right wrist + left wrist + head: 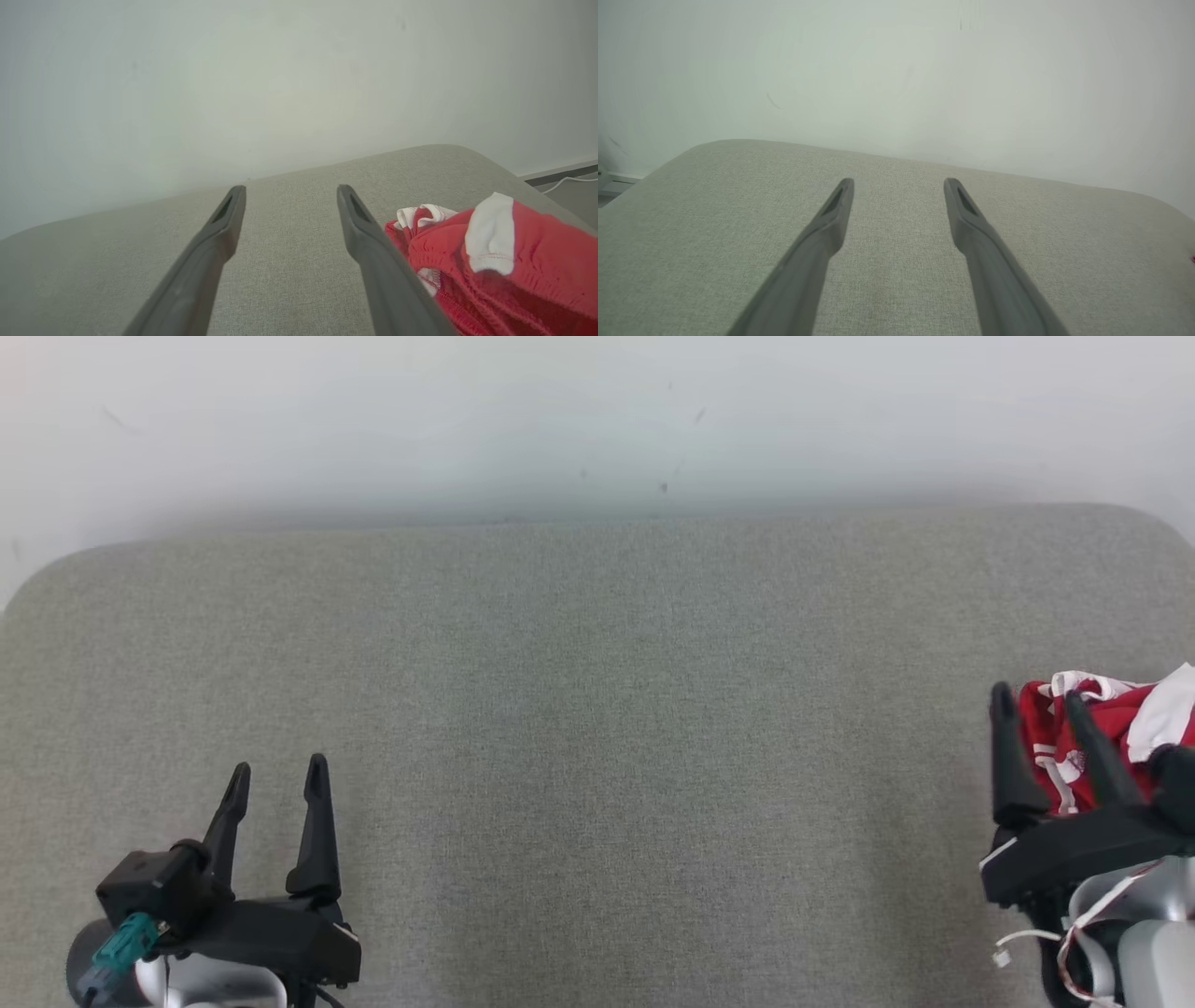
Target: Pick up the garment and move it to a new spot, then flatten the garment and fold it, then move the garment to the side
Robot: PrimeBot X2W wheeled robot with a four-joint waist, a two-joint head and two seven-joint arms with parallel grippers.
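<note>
The left gripper (280,765) and the right gripper (1037,693) both are held well above the grey padded table (597,709), fingers spread wide with nothing between them. The red and white garment (1125,709) lies bunched just outside the right gripper's outer finger; I can't tell whether they touch. It is well apart from the left gripper. A pale wall (597,420) stands beyond both sets of fingertips.
</note>
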